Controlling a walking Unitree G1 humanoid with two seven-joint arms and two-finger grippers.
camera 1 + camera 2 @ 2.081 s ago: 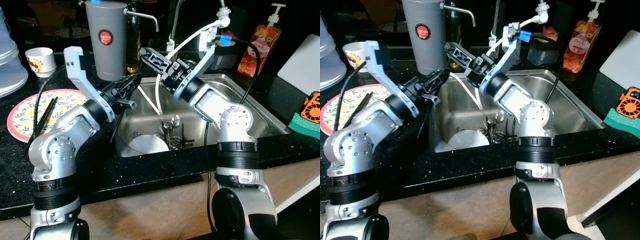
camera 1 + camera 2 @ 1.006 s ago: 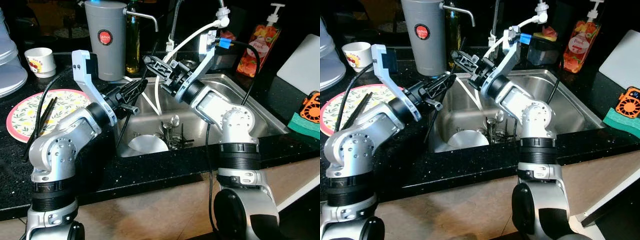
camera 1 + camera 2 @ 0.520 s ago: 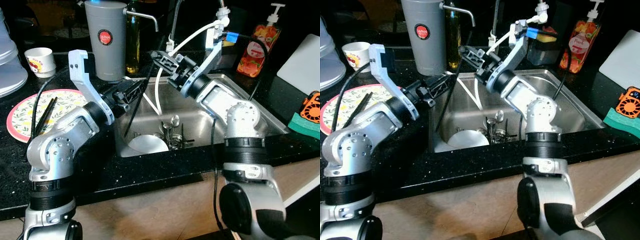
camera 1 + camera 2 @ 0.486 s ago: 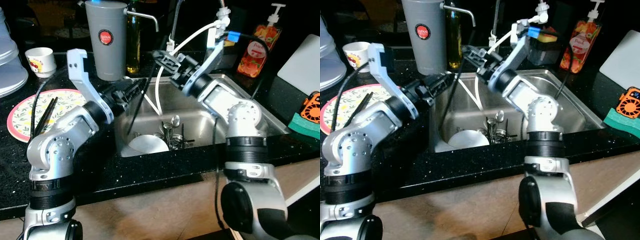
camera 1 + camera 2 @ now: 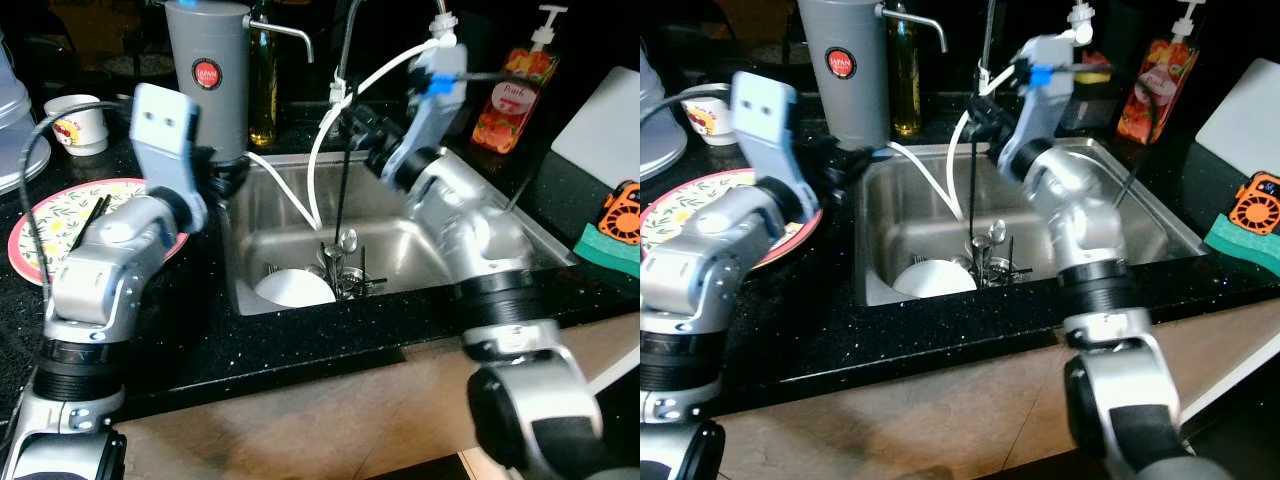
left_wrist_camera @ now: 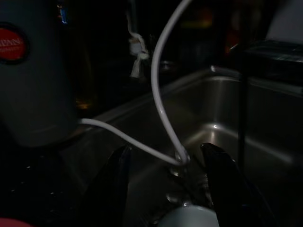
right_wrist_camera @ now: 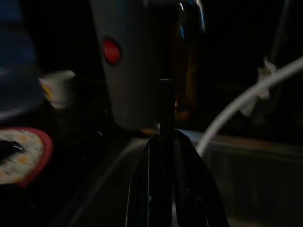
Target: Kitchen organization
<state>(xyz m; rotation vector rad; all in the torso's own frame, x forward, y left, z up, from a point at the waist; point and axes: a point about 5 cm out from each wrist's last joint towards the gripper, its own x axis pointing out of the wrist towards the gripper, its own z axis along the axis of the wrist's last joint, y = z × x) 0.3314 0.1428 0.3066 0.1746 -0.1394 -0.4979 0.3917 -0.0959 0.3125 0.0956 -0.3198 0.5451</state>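
Observation:
A long black chopstick [image 5: 341, 200] hangs upright over the steel sink [image 5: 275, 205], its lower end near the cutlery [image 5: 345, 262]. My right gripper [image 5: 352, 122] is shut on the chopstick's top end; in the right wrist view the chopstick [image 7: 165, 109] stands up from between the closed fingers [image 7: 189, 189]. My left gripper [image 6: 165, 156] is open and holds nothing; it points toward the sink from its left rim. More black chopsticks [image 5: 90, 215] lie on a flowered plate [image 5: 40, 225] on the counter to the left.
A white bowl [image 5: 293, 290] lies in the sink bottom. A white hose [image 5: 320, 170] loops into the sink. A grey jug [image 5: 207, 75] and an oil bottle stand behind the left rim, with a cup [image 5: 75, 122] further left. Soap bottle [image 5: 505, 95] and green sponge [image 5: 605, 245] sit right.
The left gripper has let go of the chopstick and drawn back to the left. The right gripper now holds it alone, and it has swung from slanted to upright over the sink.

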